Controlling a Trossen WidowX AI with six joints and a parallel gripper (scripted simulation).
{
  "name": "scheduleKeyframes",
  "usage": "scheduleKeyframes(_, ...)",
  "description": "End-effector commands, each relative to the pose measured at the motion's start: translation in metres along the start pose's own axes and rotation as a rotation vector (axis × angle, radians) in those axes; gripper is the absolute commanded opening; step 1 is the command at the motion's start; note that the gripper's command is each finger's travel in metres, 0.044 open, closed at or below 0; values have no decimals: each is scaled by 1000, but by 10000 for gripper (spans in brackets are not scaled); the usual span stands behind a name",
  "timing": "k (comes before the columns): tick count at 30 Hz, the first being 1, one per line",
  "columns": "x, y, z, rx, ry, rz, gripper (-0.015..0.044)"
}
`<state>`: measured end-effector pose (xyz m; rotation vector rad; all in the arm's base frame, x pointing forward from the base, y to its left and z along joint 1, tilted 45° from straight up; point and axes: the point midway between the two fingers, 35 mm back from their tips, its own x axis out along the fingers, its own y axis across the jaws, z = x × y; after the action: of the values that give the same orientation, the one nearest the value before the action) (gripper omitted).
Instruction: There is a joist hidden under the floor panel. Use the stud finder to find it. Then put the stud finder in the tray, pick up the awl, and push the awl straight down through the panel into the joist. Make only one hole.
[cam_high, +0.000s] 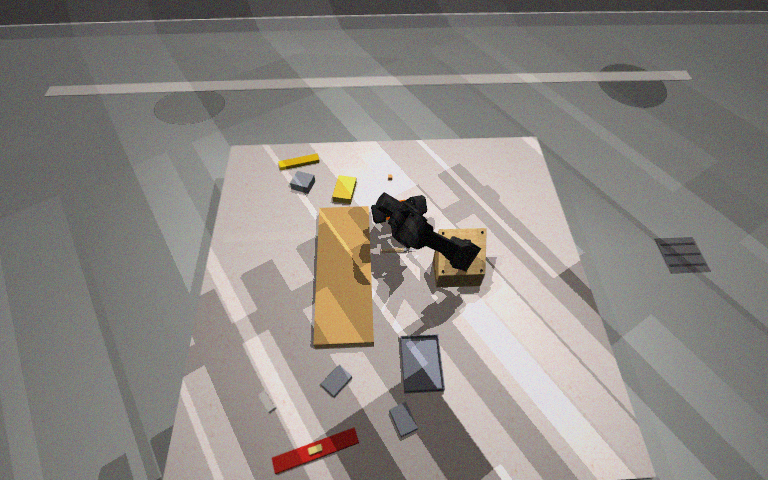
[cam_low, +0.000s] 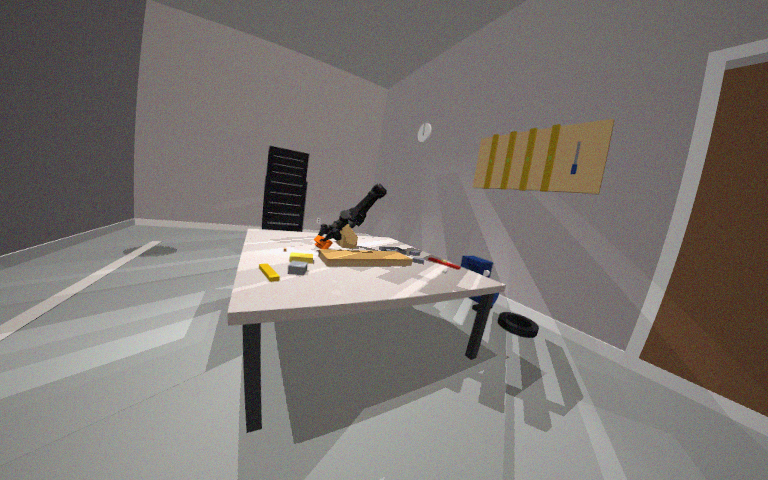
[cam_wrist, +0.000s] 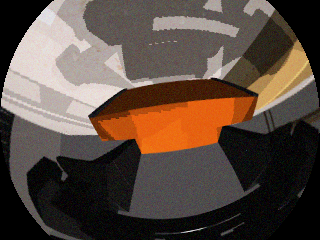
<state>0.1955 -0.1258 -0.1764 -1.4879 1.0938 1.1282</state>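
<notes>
Seemingly unlabelled orange stud finder (cam_low: 322, 242) (cam_wrist: 177, 125) in pincer (cam_wrist: 178, 132)

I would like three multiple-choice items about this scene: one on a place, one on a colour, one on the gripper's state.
1. Where is the tray?
A) on the wooden panel
B) on the table, beside the red bar
C) on the table, between the arm's base block and a small grey slab

2. Which colour is the held tool?
A) orange
B) green
C) white

3. How is the gripper?
A) open, holding nothing
B) shut on a tool
C) shut, holding nothing

1: C, the tray lies between the base block and the slab.
2: A, the tool shows orange sides.
3: B, both fingers of the gripper press the tool's narrower part.
</notes>
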Motion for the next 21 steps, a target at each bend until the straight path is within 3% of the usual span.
scheduleKeyframes(1, -1, 0, -1, 8, 35, 3, 0)
scheduleKeyframes(21, 1, 1, 3, 7, 151, 9, 0)
